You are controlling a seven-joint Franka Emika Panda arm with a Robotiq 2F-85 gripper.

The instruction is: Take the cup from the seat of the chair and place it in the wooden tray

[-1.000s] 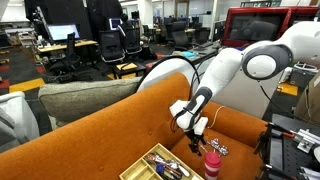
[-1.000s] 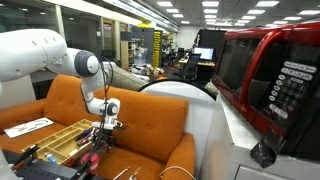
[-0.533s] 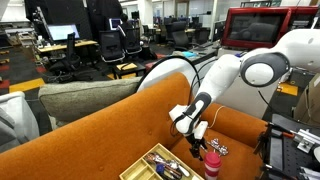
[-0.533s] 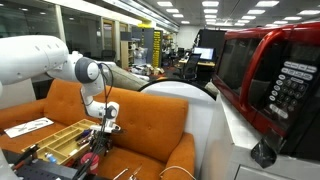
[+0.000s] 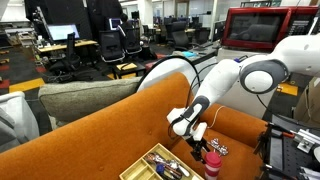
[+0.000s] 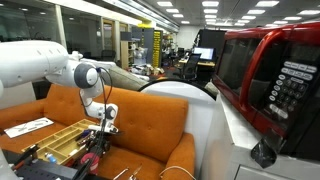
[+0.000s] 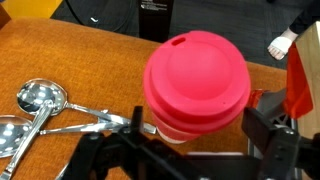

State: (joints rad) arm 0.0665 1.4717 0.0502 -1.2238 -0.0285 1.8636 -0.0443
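The cup [image 7: 197, 82], pink with a domed pink lid, stands upright on the orange seat of the chair [image 5: 100, 130] and fills the middle of the wrist view. My gripper [image 7: 195, 140] is open, its dark fingers still above and beside the cup, not around its body. In an exterior view the gripper [image 5: 196, 141] hangs just above and beside the cup [image 5: 212, 161]. The wooden tray [image 5: 143, 165] lies on the seat a little way from the cup and holds small dark objects. The tray [image 6: 40, 137] also shows at the lower left of an exterior view.
Metal spoons [image 7: 40, 103] lie on the seat beside the cup. A small red piece of a tool lies close on the other side. The chair's back [image 6: 150, 105] rises behind. A red microwave [image 6: 265, 70] fills the near right of an exterior view.
My gripper has come down a little toward the cup. The cup and tray have not moved.
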